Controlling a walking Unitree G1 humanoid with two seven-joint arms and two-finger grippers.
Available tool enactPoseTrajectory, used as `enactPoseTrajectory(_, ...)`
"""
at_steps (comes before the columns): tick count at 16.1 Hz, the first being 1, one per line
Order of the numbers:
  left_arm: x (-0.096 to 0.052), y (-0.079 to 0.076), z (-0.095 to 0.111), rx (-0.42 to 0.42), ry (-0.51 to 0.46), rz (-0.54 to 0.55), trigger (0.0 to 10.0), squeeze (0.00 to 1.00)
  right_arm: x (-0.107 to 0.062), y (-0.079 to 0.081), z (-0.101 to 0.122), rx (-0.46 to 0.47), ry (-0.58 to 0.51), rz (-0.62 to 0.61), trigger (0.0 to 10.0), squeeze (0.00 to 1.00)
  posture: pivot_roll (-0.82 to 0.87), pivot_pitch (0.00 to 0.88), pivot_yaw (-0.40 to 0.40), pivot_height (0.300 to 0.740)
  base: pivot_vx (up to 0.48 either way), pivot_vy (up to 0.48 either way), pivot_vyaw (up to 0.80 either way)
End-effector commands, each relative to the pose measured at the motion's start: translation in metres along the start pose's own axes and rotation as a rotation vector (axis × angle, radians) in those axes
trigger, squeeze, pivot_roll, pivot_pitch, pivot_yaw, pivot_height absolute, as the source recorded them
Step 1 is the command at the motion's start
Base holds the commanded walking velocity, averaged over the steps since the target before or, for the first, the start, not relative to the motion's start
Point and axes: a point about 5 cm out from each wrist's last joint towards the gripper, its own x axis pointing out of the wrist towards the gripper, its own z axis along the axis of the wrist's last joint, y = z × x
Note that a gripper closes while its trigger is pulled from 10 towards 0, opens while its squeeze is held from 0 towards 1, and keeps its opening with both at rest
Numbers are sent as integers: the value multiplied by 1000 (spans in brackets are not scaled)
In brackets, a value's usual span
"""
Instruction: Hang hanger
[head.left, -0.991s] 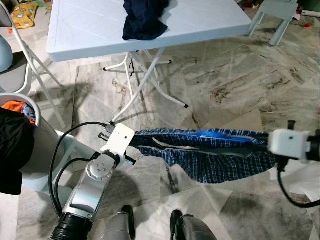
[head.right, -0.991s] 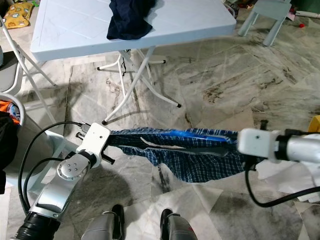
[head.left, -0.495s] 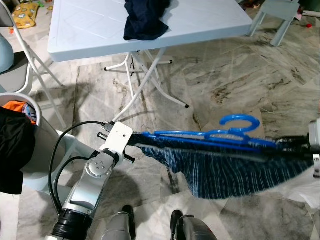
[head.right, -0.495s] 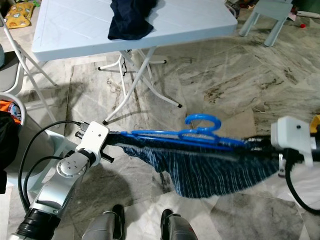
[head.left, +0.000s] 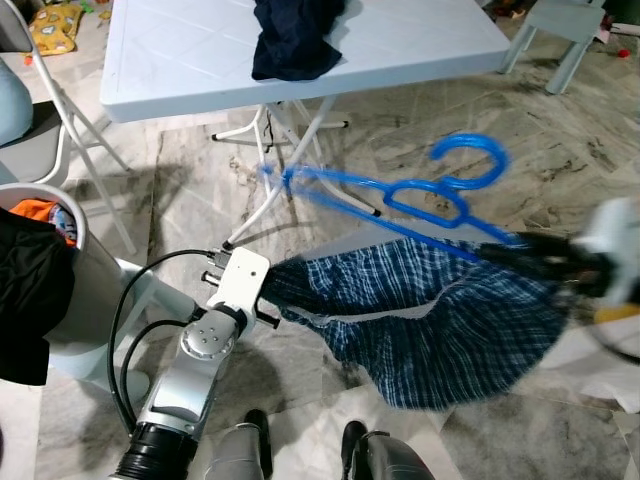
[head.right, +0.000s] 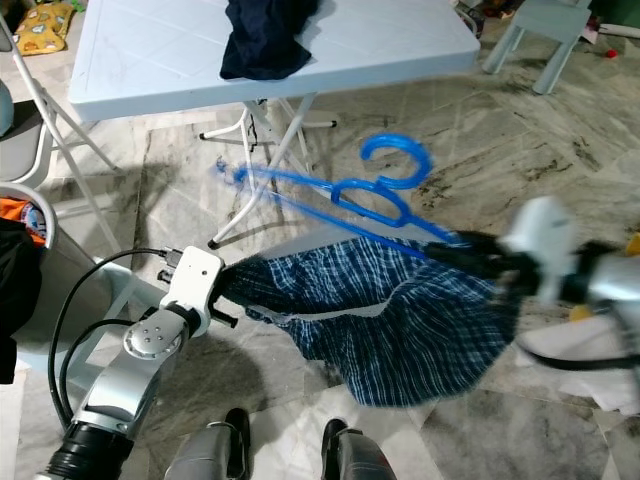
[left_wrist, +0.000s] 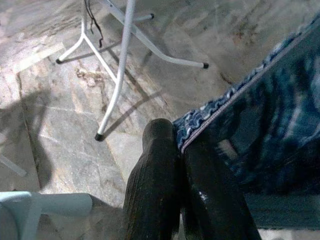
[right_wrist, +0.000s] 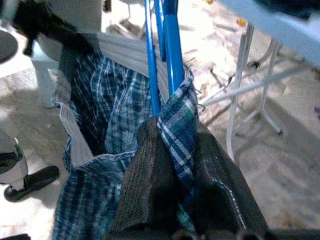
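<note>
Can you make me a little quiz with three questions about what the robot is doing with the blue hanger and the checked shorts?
1. Where is the dark cloth?
A. on the table
B. on the floor
C. in the basket

2. What colour is the hanger?
A. red
B. blue
C. white

3. What is the left gripper doing?
A. hanging open
B. pinching the shorts' edge
C. holding the table leg

Answers:
1. A, the cloth lies heaped at the near edge of the white table.
2. B, the hanger is bright blue, its hook up, tilted above the shorts.
3. B, its two fingers are shut on the hem; the right gripper pinches the other end, beside the hanger's bars.
</note>
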Motion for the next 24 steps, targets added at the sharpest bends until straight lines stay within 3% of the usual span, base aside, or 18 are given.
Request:
enactPoseTrajectory(1,-4,0,-7,-39,16,30,10000,1000,13,2,-1,1,-15,-98,10000,0,-80,248,-19,740,0,0,0)
enactPoseTrajectory(3,-5,-11,-3,-40,-17,-19,10000,1000,33,7,1,32,-49,-163,10000,0,-77,246,-21,740,0,0,0)
enactPoseTrajectory(5,-10,-33,3,15,-76,-166,10000,1000,54,12,2,61,-75,-254,10000,0,-76,245,-27,740,0,0,0)
enactPoseTrajectory(8,-22,-51,2,220,-165,-345,10000,1000,72,22,-10,53,-22,-301,10000,0,-69,247,-38,740,0,0,0)
enactPoseTrajectory(13,-25,-50,19,186,-278,-342,10000,1000,72,12,-17,-23,41,-317,10000,0,-68,246,-44,740,0,0,0)
enactPoseTrajectory(17,-33,-56,21,249,-345,-452,10000,1000,56,5,-32,-205,166,-149,10000,0,-68,243,-43,740,0,0,0)
enactPoseTrajectory(19,-35,-56,20,274,-354,-489,10000,1000,46,3,-41,-346,239,-68,10000,0,-67,241,-42,740,0,0,0)
enactPoseTrajectory(22,-39,-58,17,311,-351,-562,10000,1000,39,3,-45,-374,285,48,10000,0,-64,239,-40,740,0,0,0)
enactPoseTrajectory(24,-41,-48,22,270,-369,-624,10000,1000,35,9,-47,-379,283,189,10000,0,-64,237,-40,740,0,0,0)
